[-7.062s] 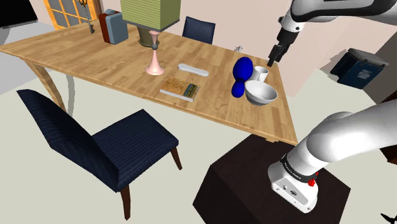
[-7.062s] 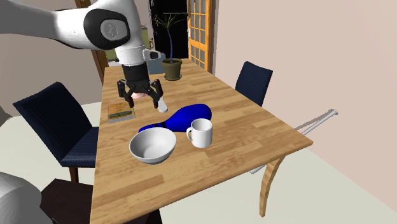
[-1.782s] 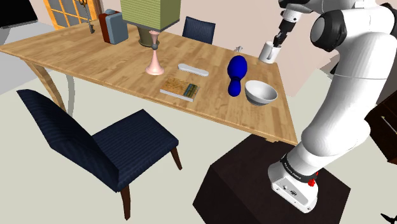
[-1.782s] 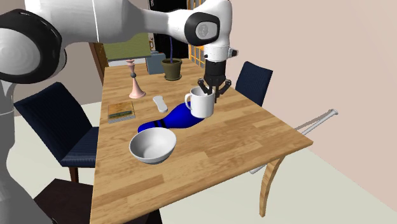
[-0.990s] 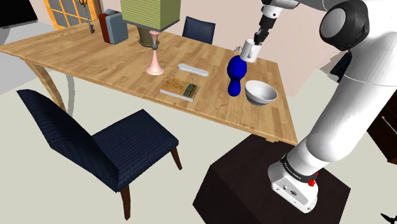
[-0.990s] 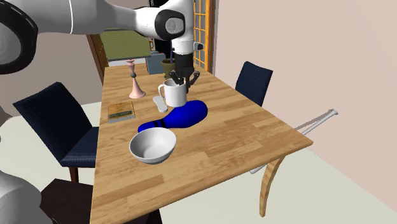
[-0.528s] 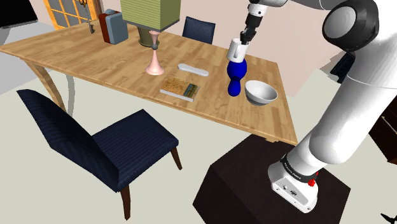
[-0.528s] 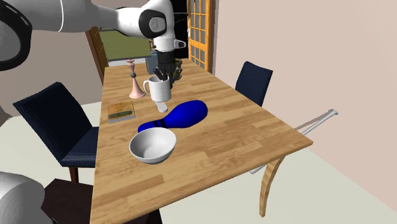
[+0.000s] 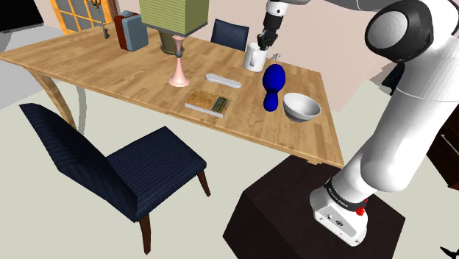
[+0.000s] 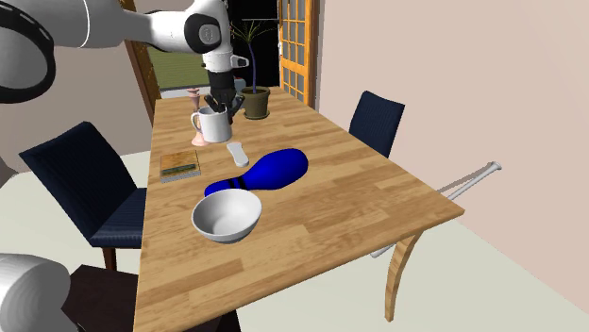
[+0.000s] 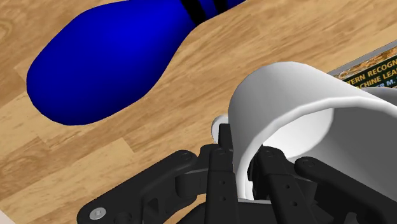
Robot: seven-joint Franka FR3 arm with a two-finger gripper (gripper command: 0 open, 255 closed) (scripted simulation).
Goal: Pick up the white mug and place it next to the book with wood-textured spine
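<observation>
Shoulder view: the arm reaches out over the wooden table (image 9: 110, 66), with the gripper (image 9: 262, 40) pointing down, up in the air above the tabletop.
Gripper: clamped on the wall of the mug (image 9: 254, 57), one of its fingers (image 11: 222, 153) outside the cup and the other inside (the wrist view shows the rim running between them).
Mug: white and upright, hanging straight under the gripper (image 10: 219, 102) and clear of the wood; in the second exterior view the mug (image 10: 211, 124) has its handle toward that view's left.
Book: flat on the table, lower than the gripper and off to one side of it (image 9: 206, 101); in the wrist view a corner of the book (image 11: 372, 63) with printed lettering peeks out just past the mug (image 11: 286, 102).
Bowling pin: blue with dark bands at the neck, lying on its side on the table below the gripper (image 11: 245, 159), on the side away from the book (image 9: 274, 87) (image 11: 114, 63).
Bowl: white, on the table beyond the bowling pin from the gripper, well apart from it (image 9: 301, 107).
Remote control: white, flat on the table (closer to the spot under the gripper than the book is) (image 9: 223, 79).
Candlestick: pink, upright, farther from the gripper than the remote control (image 9: 178, 73).
</observation>
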